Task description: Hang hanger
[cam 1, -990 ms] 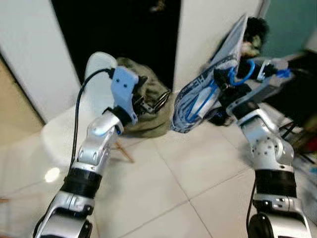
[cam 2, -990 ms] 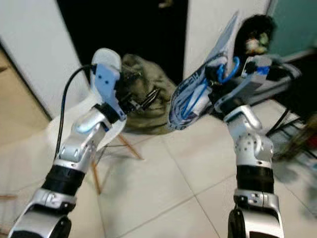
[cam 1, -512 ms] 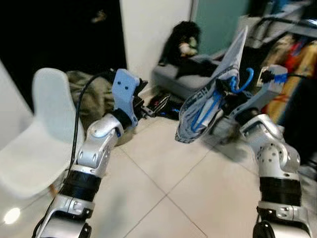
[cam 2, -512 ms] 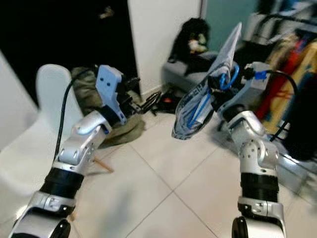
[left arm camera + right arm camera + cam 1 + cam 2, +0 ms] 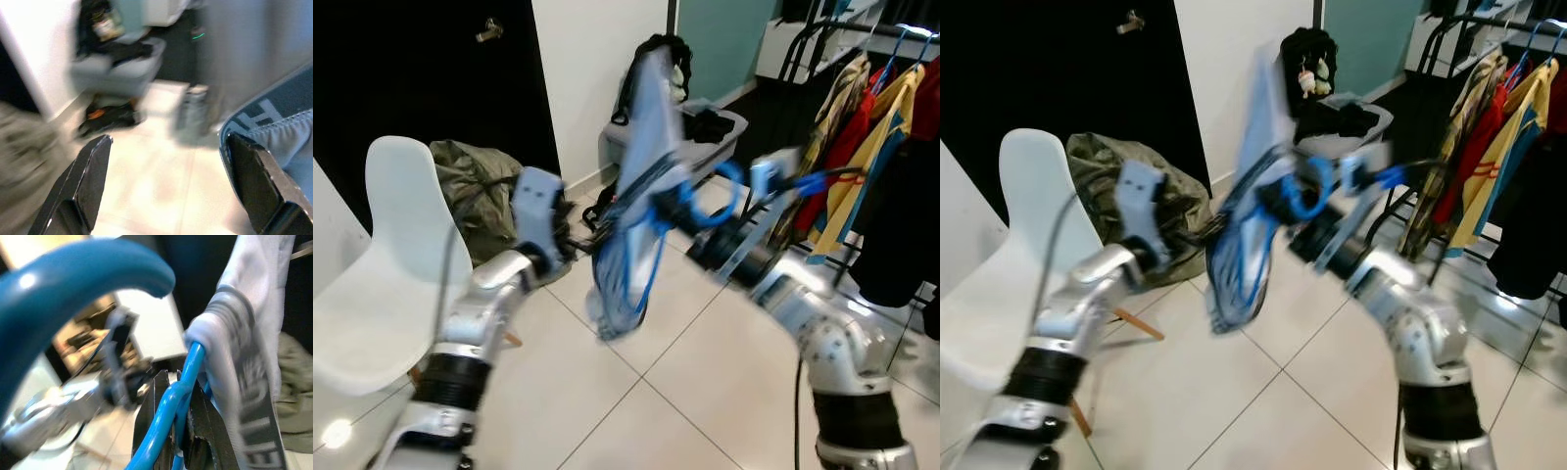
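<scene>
A blue plastic hanger [image 5: 172, 404] carries a pale grey-blue garment [image 5: 634, 230] with dark lettered trim. My right gripper [image 5: 683, 208] is shut on the hanger's neck, below its hook [image 5: 728, 192], and holds it raised at mid-scene, motion-blurred. The garment hangs between my two arms. My left gripper [image 5: 167, 142] is open and holds nothing; it sits just left of the garment, whose hem [image 5: 274, 132] shows beside one finger. A clothes rack [image 5: 830, 23] with hung clothes stands at the far right.
A white chair [image 5: 382, 255] stands at the left with an olive bag [image 5: 475, 186] behind it. A grey bin [image 5: 705, 127] of dark things sits by the white wall. Red, yellow and black garments [image 5: 867, 88] hang on the rack. Pale tiled floor lies below.
The camera has turned right, bringing the rack into view. My right arm has swung left with the hanger and garment, from the right side to mid-scene.
</scene>
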Motion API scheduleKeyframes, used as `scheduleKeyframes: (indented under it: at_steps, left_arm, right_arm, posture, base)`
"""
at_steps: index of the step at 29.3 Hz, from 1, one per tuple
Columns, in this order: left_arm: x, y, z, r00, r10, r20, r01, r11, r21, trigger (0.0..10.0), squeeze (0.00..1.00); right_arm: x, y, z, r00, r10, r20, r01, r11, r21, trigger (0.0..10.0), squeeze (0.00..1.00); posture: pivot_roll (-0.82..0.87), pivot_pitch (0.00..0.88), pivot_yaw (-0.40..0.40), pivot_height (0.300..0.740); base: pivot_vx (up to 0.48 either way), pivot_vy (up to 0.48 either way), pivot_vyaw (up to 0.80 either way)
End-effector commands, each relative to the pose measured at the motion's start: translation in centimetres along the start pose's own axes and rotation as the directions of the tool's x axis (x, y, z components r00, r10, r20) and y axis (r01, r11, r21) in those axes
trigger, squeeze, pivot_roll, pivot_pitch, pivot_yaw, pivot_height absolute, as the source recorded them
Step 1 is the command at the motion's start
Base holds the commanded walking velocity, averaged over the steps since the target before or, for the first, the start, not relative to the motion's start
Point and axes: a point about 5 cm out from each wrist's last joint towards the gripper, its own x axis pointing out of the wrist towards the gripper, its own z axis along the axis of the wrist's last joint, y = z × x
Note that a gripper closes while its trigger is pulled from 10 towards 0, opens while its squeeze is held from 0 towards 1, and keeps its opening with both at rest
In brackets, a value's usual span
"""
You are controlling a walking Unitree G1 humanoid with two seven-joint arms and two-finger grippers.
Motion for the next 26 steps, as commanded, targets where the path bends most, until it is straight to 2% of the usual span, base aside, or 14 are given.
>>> scheduleKeyframes:
  at_steps: [1, 6, 9, 11, 12, 14, 15, 17, 19, 20, 21, 22, 24, 26]
  left_arm:
    - [-1.5, 2.2, -1.2, 0.997, 0.065, -0.045, -0.065, 0.998, -0.002, 10.0, 0.00]
    - [-3.0, 3.9, -1.4, 0.994, 0.102, -0.047, -0.104, 0.993, -0.047, 10.0, 0.00]
    - [-3.8, 4.5, -1.0, 0.994, 0.109, 0.002, -0.108, 0.985, -0.138, 10.0, 0.00]
    - [-4.1, 4.6, -0.6, 0.994, 0.095, 0.058, -0.079, 0.969, -0.234, 10.0, 0.00]
    - [-4.1, 4.6, -0.6, 0.994, 0.095, 0.058, -0.079, 0.969, -0.234, 10.0, 0.00]
    - [-4.3, 3.6, 0.0, 0.988, 0.012, 0.153, 0.043, 0.935, -0.352, 10.0, 0.00]
    - [-4.3, 3.6, 0.0, 0.988, 0.012, 0.153, 0.043, 0.935, -0.352, 10.0, 0.00]
    - [-4.5, 1.8, 0.8, 0.966, -0.095, 0.242, 0.188, 0.899, -0.396, 10.0, 0.00]
    - [-4.6, 0.0, 1.5, 0.931, -0.196, 0.307, 0.310, 0.870, -0.385, 10.0, 0.00]
    - [-4.6, 0.0, 1.5, 0.931, -0.196, 0.307, 0.310, 0.870, -0.385, 10.0, 0.00]
    - [-4.7, -1.1, 2.0, 0.904, -0.253, 0.345, 0.380, 0.845, -0.377, 10.0, 0.00]
    - [-4.7, -1.1, 2.0, 0.904, -0.253, 0.345, 0.380, 0.845, -0.377, 10.0, 0.00]
    - [-4.9, -2.4, 2.9, 0.861, -0.313, 0.401, 0.466, 0.803, -0.372, 10.0, 0.00]
    - [-4.9, -2.8, 3.3, 0.846, -0.324, 0.424, 0.490, 0.786, -0.376, 10.0, 0.00]
  right_arm:
    - [0.2, 0.9, 0.5, 0.997, 0.080, -0.006, -0.080, 0.996, -0.031, 10.0, 0.00]
    - [-0.1, 0.8, 1.2, 0.991, 0.132, -0.012, -0.132, 0.990, -0.052, 10.0, 0.00]
    - [-0.5, 0.5, 2.5, 0.983, 0.183, -0.011, -0.183, 0.979, -0.093, 10.0, 0.00]
    - [-1.0, 0.3, 3.7, 0.975, 0.223, -0.001, -0.221, 0.967, -0.125, 10.0, 0.00]
    - [-1.0, 0.3, 3.7, 0.975, 0.223, -0.001, -0.221, 0.967, -0.125, 10.0, 0.00]
    - [-1.1, -0.9, 5.2, 0.982, 0.188, 0.026, -0.181, 0.969, -0.167, 10.0, 0.00]
    - [-1.1, -0.9, 5.2, 0.982, 0.188, 0.026, -0.181, 0.969, -0.167, 10.0, 0.00]
    - [-0.9, -1.7, 5.9, 0.988, 0.146, 0.050, -0.134, 0.972, -0.193, 10.0, 0.00]
    - [-0.6, -2.1, 6.0, 0.991, 0.115, 0.066, -0.099, 0.974, -0.203, 10.0, 0.00]
    - [-0.6, -2.1, 6.0, 0.991, 0.115, 0.066, -0.099, 0.974, -0.203, 10.0, 0.00]
    - [-0.4, -2.8, 5.6, 0.997, 0.059, 0.043, -0.048, 0.973, -0.228, 10.0, 0.00]
    - [-0.4, -2.8, 5.6, 0.997, 0.059, 0.043, -0.048, 0.973, -0.228, 10.0, 0.00]
    - [0.0, -4.2, 4.7, 0.997, -0.071, -0.022, 0.060, 0.950, -0.306, 10.0, 0.00]
    - [0.1, -4.8, 4.3, 0.992, -0.123, -0.040, 0.103, 0.938, -0.331, 10.0, 0.00]
  posture:
    - [-0.06, 0.078, 0.024, 0.740]
    - [-0.05, 0.074, 0.009, 0.740]
    - [-0.05, 0.071, -0.007, 0.740]
    - [-0.05, 0.070, -0.015, 0.740]
    - [-0.05, 0.070, -0.015, 0.740]
    - [-0.06, 0.069, -0.019, 0.740]
    - [-0.06, 0.069, -0.019, 0.740]
    - [-0.06, 0.068, -0.020, 0.740]
    - [-0.06, 0.066, -0.019, 0.740]
    - [-0.06, 0.066, -0.019, 0.740]
    - [-0.06, 0.067, -0.019, 0.740]
    - [-0.06, 0.067, -0.019, 0.740]
    - [-0.06, 0.067, -0.019, 0.740]
    - [-0.05, 0.067, -0.015, 0.740]
  base:
    - [0.000, 0.000, 0.00]
    - [0.000, 0.000, 0.00]
    - [0.000, 0.000, 0.00]
    - [0.000, 0.000, 0.00]
    - [0.000, 0.000, 0.00]
    - [0.000, 0.000, 0.00]
    - [0.000, 0.000, 0.00]
    - [0.000, 0.000, 0.00]
    - [0.000, 0.000, 0.00]
    - [0.000, 0.000, 0.00]
    - [0.000, 0.000, 0.00]
    - [0.000, 0.000, 0.00]
    - [0.000, 0.000, 0.00]
    - [0.000, 0.000, 0.00]
